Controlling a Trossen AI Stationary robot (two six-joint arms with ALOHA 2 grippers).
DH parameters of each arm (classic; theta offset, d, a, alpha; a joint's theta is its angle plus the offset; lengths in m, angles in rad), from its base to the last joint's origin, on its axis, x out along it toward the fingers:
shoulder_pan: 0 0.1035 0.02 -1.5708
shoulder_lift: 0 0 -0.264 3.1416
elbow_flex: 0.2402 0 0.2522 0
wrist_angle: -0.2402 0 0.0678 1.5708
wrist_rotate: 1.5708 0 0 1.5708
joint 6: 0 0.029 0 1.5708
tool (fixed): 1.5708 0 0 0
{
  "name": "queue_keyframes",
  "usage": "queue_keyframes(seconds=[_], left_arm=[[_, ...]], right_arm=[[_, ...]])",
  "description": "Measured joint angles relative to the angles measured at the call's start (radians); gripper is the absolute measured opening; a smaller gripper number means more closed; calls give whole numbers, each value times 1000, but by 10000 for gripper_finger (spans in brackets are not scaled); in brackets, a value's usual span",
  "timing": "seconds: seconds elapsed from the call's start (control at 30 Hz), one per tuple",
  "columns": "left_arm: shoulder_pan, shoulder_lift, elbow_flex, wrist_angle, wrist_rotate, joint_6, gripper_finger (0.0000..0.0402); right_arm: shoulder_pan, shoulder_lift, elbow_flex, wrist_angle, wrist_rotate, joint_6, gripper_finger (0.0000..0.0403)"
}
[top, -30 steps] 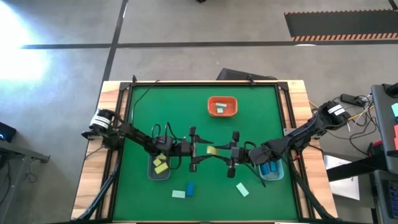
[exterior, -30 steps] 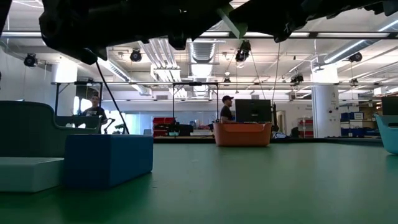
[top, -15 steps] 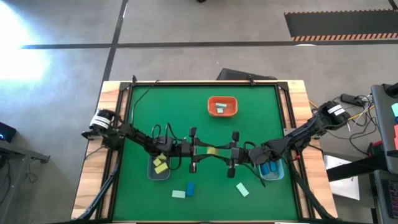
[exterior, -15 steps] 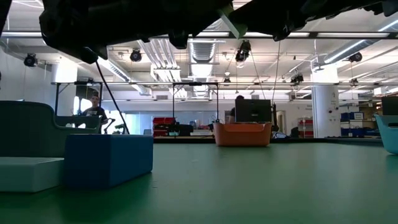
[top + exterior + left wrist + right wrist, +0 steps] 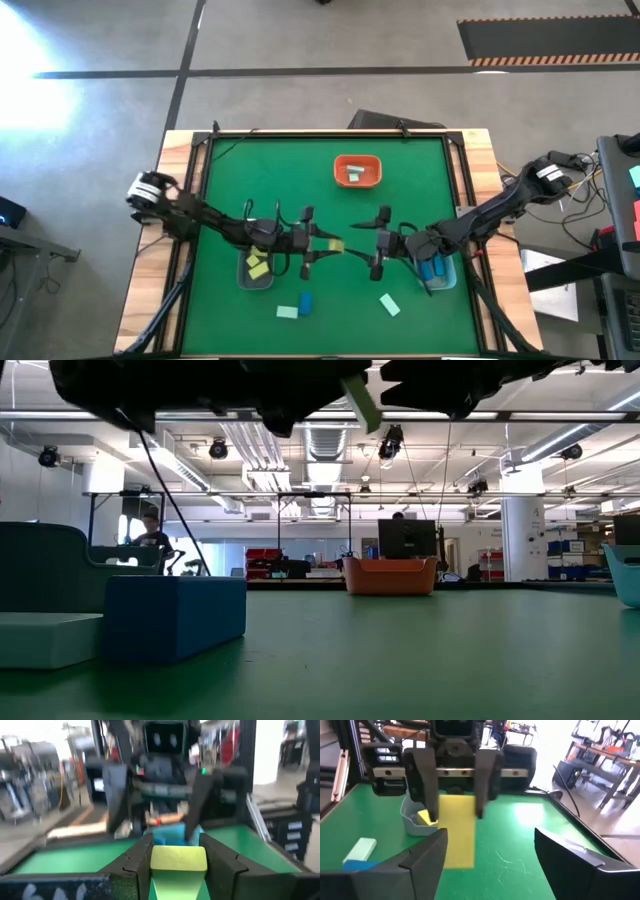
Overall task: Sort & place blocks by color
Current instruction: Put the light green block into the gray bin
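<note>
Green table point(image 5: 400, 160) mid-task, places given relative to orange tray point(image 5: 357, 171).

Nearest front edge: loose mint and blue blocks point(image 5: 296, 307).

Mid-table, nearer than tray: handover just done. Yellow block point(image 5: 331, 245), a second ago pinched from both sides, now clamped by left gripper point(image 5: 318, 244) alone. Right gripper point(image 5: 379, 245) has let go, fingers spread wide, backed off rightward.

Judgement: left arm free to carry it to left bin point(image 5: 257, 271) holding yellows.

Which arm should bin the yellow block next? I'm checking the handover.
Left. The left hand is shut on the yellow block, and the grey bin with yellow blocks lies right beside that arm. The right hand is open and empty.
</note>
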Motion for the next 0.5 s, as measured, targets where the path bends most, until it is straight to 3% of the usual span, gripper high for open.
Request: queue_keyframes(seconds=[0.1,0.2,0.37,0.5], left_arm=[[-19,-101,3,-239,-42,-45,116],[-40,-224,27,-606,-83,-143,116],[-74,-397,117,-1285,-111,-478,116],[-102,-466,158,-1615,-105,-658,116]], right_arm=[[0,-44,0,-79,0,51,292],[0,-74,0,-141,1,90,291],[0,-81,-1,-156,1,94,280],[0,-73,-2,-161,4,92,271]])
